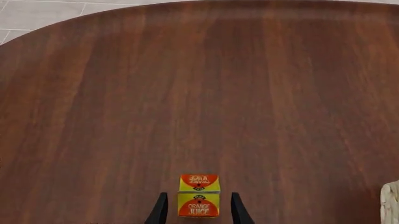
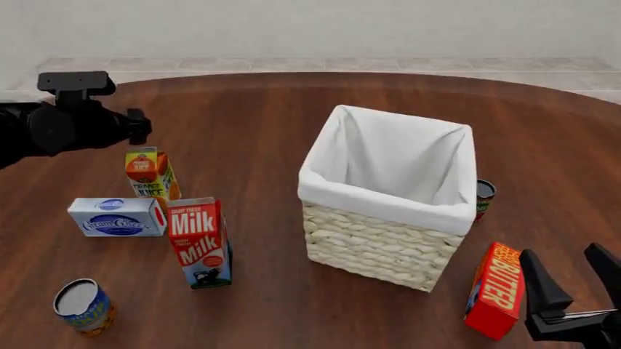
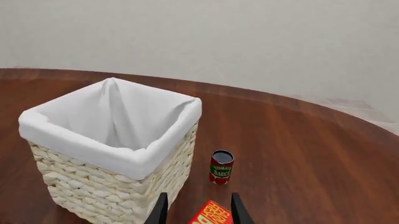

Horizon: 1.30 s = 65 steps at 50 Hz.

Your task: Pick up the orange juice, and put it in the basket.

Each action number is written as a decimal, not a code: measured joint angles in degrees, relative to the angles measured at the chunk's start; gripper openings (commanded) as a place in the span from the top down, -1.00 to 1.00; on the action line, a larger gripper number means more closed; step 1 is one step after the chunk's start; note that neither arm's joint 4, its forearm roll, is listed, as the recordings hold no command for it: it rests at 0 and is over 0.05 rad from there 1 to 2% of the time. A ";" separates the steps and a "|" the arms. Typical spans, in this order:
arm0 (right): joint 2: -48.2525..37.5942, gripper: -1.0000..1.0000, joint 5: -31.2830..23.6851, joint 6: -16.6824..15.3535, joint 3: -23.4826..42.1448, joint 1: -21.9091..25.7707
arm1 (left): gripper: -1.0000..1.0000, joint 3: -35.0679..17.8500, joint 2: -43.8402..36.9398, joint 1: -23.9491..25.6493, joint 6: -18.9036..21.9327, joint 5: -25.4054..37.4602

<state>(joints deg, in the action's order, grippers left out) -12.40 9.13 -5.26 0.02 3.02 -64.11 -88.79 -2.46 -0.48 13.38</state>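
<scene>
Left gripper (image 1: 198, 210): spread wide, fingers either side of the juice (image 1: 199, 196), not visibly touching; nothing held yet.
Right gripper (image 2: 574, 280): open and empty, parked at the near right just beside the butter (image 2: 496, 291).
Juice: upright on the table (image 2: 262, 123), far left, seen from above in the left wrist view; just behind the white box (image 2: 116, 217) and the milk (image 2: 200, 242).
Basket (image 2: 379, 247): centre-right, well apart from the juice, mouth open and liner bare.
Risk, tipping: likely if one finger meets the carton before the other; tall narrow carton, easily knocked over.
Risk, slip: smooth carton sides; probable drop if pinched too near the gable top.
Risk, neighbours: white box and milk close on the near side; a low sweep toward the basket could clip the milk.
Risk, rim: high basket wall; carton carried too low would probably strike the folded liner.
Open room: bare wood far of the juice and between juice and basket; straight lift, then rightward, looks safest.
Edges: far table edge well beyond the juice; tin (image 2: 83, 307) at near left, sauce can (image 2: 484, 196) behind the basket, both out of the path.
</scene>
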 measured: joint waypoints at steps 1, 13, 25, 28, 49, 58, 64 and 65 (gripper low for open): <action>0.01 -1.00 -0.01 -0.02 0.00 0.00 | -1.00 0.12 -0.04 -0.07 0.06 -0.11; 0.29 -1.00 -0.30 -0.13 0.00 0.08 | -1.00 2.05 -0.50 -0.83 0.55 -1.62; 0.41 -1.00 -0.37 -0.14 0.00 0.07 | -1.00 3.70 -1.04 -0.93 0.36 -2.83; 0.23 -1.00 -0.19 -0.15 0.00 0.09 | -1.00 4.01 -1.26 -0.87 0.25 -3.16; -0.10 -1.00 0.14 -0.20 0.00 0.08 | -1.00 4.25 -3.74 -0.60 -0.32 -5.24; 0.19 -1.00 -0.17 -0.24 0.00 0.00 | -1.00 3.85 -4.86 -0.45 -0.27 -5.86; 0.02 -1.00 -0.02 -0.30 0.00 -0.05 | -1.00 3.76 -5.58 -0.48 -0.15 -6.28; -0.01 -1.00 0.00 -0.31 0.00 -0.06 | -1.00 3.75 -5.70 -0.49 -0.12 -6.35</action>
<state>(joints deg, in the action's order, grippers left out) -12.42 9.14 -5.57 0.01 2.96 -60.36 -94.49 -2.94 -0.60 7.02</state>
